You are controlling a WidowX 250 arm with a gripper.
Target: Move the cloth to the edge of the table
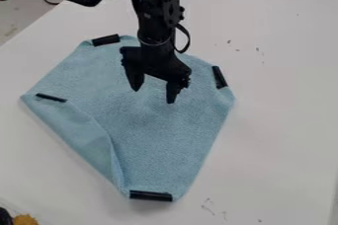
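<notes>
A blue cloth (158, 135) with black strips (150, 196) is spread on the tabletop (284, 120), one side folded over. The tool (153, 94) is held over it, fingers parted.

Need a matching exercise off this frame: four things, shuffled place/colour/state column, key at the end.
Things
1. Gripper
2. Cloth
3. Table
4. Yellow-orange object

Place, colour or state
A. White, underneath the light blue item
B. Black, open, over the middle of the light blue item
C. At the lower left corner of the view
D. Light blue, with a fold along its lower left side

Pairs: 1-B, 2-D, 3-A, 4-C
</notes>
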